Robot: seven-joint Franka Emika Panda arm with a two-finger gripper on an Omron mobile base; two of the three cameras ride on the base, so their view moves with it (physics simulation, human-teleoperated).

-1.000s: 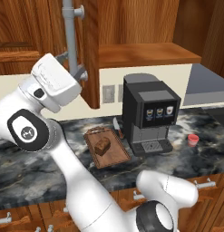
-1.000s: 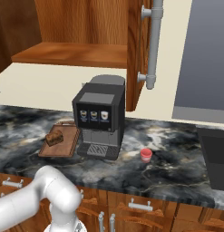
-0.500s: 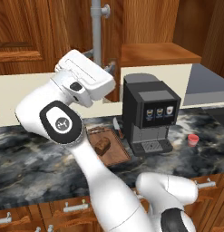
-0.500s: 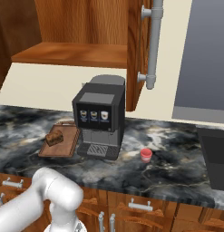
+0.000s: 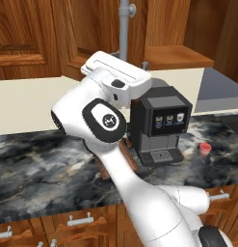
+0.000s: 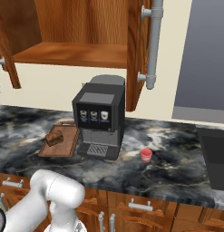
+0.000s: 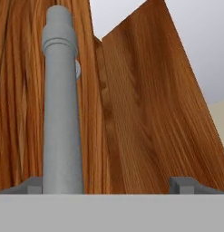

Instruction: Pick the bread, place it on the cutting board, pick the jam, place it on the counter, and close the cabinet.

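Since a second ago your arm has swung right, up toward the cabinet. Your gripper stands wide; the grey door handle rises just inside the tip at 9 o'clock. Bread lies on the cutting board, at 9 o'clock of the coffee machine. Jam sits on the counter, at 3 o'clock of it.
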